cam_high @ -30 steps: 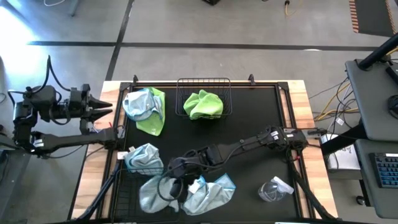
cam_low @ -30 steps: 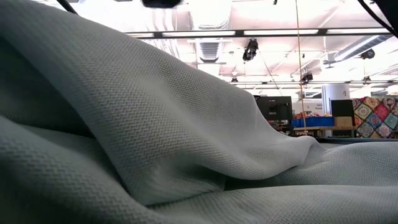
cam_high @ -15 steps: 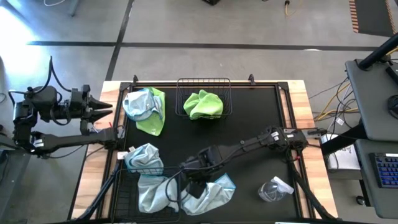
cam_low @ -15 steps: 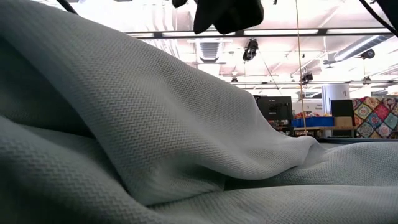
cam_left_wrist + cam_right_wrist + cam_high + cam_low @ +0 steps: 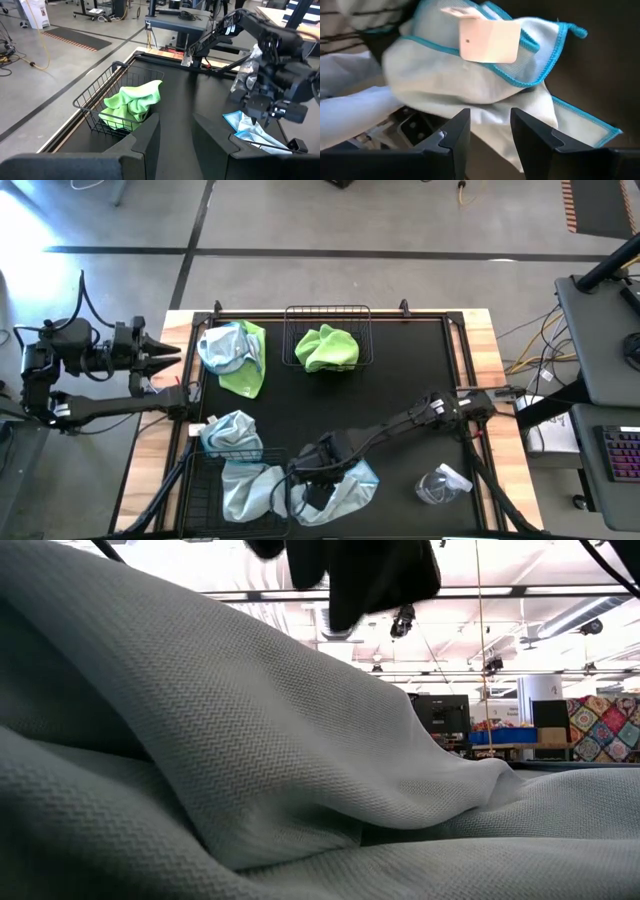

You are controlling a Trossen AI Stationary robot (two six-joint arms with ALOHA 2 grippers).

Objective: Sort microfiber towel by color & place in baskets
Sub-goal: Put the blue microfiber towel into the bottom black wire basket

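Observation:
My right gripper [image 5: 318, 490] is open and points down just above a pale blue towel [image 5: 345, 488] that lies crumpled on the table near the front edge. In the right wrist view the fingers [image 5: 455, 135] stand over that towel [image 5: 470, 75], near its white tag [image 5: 487, 37]. I see no touch. A black wire basket [image 5: 215, 485] at the near left holds another pale blue towel [image 5: 245, 492]. A third pale blue towel [image 5: 232, 432] lies at that basket's far rim. The far basket [image 5: 327, 312] holds a lime green towel [image 5: 326, 347]. My left gripper [image 5: 170, 355] is open beyond the table's left edge.
At the far left, a pale blue towel [image 5: 225, 348] lies on top of a lime green one [image 5: 245, 375]. A clear plastic wrapper [image 5: 440, 483] lies at the near right. The low view is mostly filled by pale blue cloth [image 5: 250, 770], with my right gripper [image 5: 365, 575] above it.
My right gripper has gone from over the near-left basket toward the table's right, over the pale blue towel at the front edge. It has come down, as the low view shows it entering from above. The towel in the near-left basket now lies lower in it; the other towels lie as before.

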